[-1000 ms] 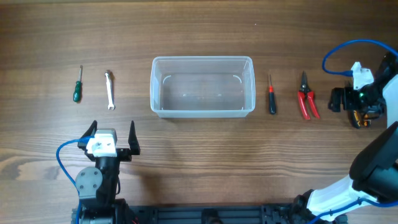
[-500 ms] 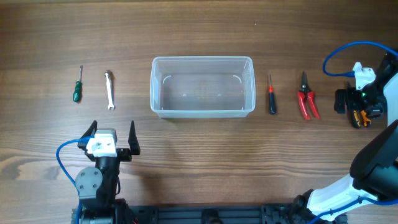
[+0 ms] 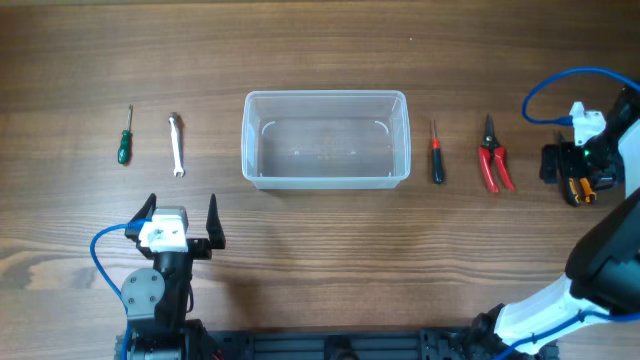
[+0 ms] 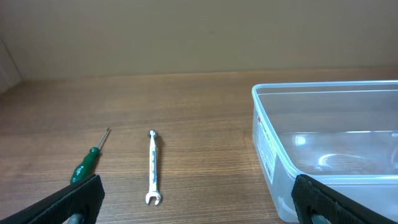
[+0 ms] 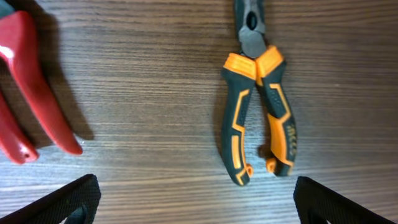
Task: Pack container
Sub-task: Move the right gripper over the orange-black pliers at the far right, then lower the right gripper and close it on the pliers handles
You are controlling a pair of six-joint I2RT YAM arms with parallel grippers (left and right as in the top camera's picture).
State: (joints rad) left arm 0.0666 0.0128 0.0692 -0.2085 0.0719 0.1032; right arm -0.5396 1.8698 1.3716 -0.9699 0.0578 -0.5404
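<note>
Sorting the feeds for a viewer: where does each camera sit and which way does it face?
Overhead: above table, looking straight down; left claw, right claw show.
Left wrist: low, facing forward at green screwdriver, wrench, bin; own fingertips show.
Right wrist: facing down at pliers, cutters; own fingertips show.
Shared: overhead shows all five too.

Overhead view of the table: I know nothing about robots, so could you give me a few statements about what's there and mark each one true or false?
1. The container is empty. True.
2. The wrench lies inside the container. False: it lies on the table left of the container, beside the green screwdriver.
3. The left gripper and right gripper are both open and hold nothing. True.
4. The cutters lie left of the container. False: they lie on its right.
5. The right gripper hovers over the pliers. True.
</note>
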